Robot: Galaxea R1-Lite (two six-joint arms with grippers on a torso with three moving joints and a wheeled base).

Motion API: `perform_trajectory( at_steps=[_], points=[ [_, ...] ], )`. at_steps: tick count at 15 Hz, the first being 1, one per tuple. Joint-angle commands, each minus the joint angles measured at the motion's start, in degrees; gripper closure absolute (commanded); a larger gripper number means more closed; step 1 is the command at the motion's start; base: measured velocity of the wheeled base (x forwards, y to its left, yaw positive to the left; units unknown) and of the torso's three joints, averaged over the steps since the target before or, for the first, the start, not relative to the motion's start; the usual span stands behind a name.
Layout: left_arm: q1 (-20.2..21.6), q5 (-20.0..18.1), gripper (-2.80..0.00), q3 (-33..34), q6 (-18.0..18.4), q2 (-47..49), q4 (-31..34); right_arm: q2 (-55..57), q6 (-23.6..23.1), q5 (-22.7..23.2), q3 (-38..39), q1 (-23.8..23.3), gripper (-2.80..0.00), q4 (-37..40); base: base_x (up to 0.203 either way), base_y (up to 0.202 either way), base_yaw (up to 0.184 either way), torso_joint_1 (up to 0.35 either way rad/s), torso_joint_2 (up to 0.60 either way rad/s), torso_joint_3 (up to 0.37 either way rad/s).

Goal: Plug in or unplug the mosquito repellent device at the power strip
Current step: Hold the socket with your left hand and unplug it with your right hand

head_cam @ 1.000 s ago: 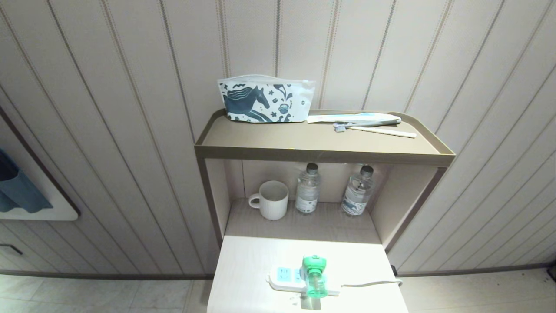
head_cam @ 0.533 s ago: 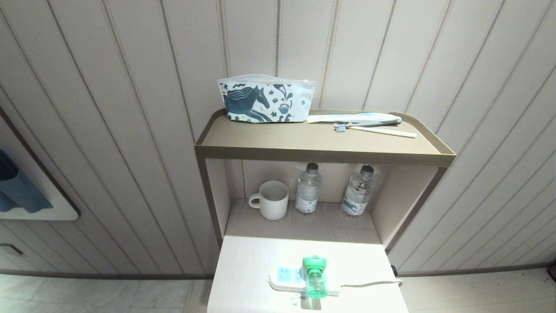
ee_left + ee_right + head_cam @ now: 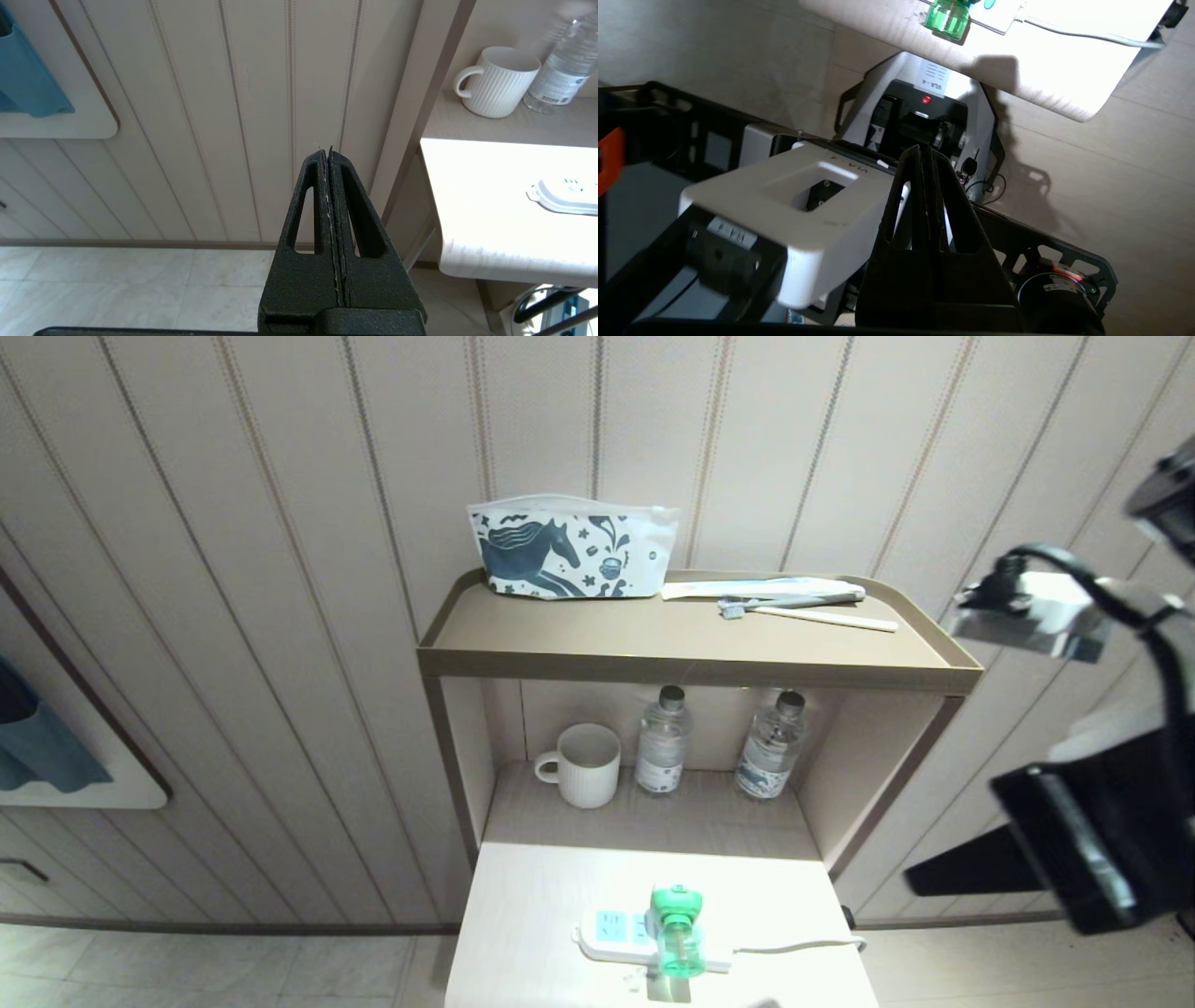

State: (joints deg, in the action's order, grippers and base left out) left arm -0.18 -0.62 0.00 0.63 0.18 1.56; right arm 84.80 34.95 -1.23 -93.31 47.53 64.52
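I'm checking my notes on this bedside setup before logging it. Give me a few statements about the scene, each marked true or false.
1. The mosquito repellent device sits plugged into the power strip. True.
2. The mug stands on the top shelf. False: it is in the lower niche, left of the two water bottles.
3. The left gripper is shut and empty. True.
4. The right gripper grips the device. False: it is shut on nothing, away from the table.
5. The horse-print pouch lies beside the power strip. False: it stands on the top shelf.
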Motion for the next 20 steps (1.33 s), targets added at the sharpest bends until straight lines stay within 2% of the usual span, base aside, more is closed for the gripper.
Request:
perform_trajectory(
  at_steps=[1,2,3,6,7,8,10,12,14,16,20],
  points=[
    [0.0,0.0,0.0,0.0,-0.1,0.0,0.0,8.6,4.8,-5.8,2.7,4.3,0.0,-1.9,0.0,0.0,0.0,0.0,0.0,0.0],
    [0.0,0.0,0.0,0.0,-0.1,0.0,0.0,10.6,5.1,-7.6,4.6,4.4,0.0,-3.4,0.0,0.0,0.0,0.0,0.0,0.0],
    [0.0,0.0,0.0,0.0,-0.1,0.0,0.0,12.2,5.3,-9.6,5.7,4.6,-2.8,-4.5,0.0,0.0,0.0,0.0,0.0,0.0],
    [0.0,0.0,0.0,0.0,-0.1,0.0,0.0,16.1,7.5,-10.8,7.1,4.4,-2.8,-9.1,0.0,0.0,0.0,0.0,0.0,0.0],
    [0.0,0.0,0.0,0.0,-0.1,0.0,0.0,17.2,8.9,-9.6,7.6,4.3,-2.8,-10.5,0.0,0.0,0.0,0.0,0.0,0.0],
    [0.0,0.0,0.0,0.0,-0.1,0.0,0.0,17.9,9.5,-6.4,8.6,3.7,-2.8,-11.6,0.0,0.0,0.0,0.0,0.0,0.0],
    [0.0,0.0,0.0,0.0,-0.1,0.0,0.0,19.3,9.4,-1.5,9.6,0.7,-2.8,-14.1,0.0,0.0,0.0,0.0,0.0,0.0],
    [0.0,0.0,0.0,0.0,-0.1,0.0,0.0,22.1,9.1,-0.4,10.9,-1.8,-2.8,-16.8,0.0,0.0,0.0,0.0,0.0,0.0],
    [0.0,0.0,0.0,0.0,-0.1,0.0,0.0,25.1,7.1,-0.4,13.4,-4.1,-2.8,-19.9,0.0,0.0,0.0,0.0,0.0,0.0],
    [0.0,0.0,0.0,0.0,-0.1,0.0,0.0,26.2,1.8,-0.6,16.9,-5.1,-2.8,-23.9,0.0,0.0,0.0,0.0,0.0,0.0],
    [0.0,0.0,0.0,0.0,-0.1,0.0,0.0,30.2,0.5,-0.7,17.1,-5.2,-2.8,-28.2,0.0,0.0,0.0,0.0,0.0,0.0]
  ],
)
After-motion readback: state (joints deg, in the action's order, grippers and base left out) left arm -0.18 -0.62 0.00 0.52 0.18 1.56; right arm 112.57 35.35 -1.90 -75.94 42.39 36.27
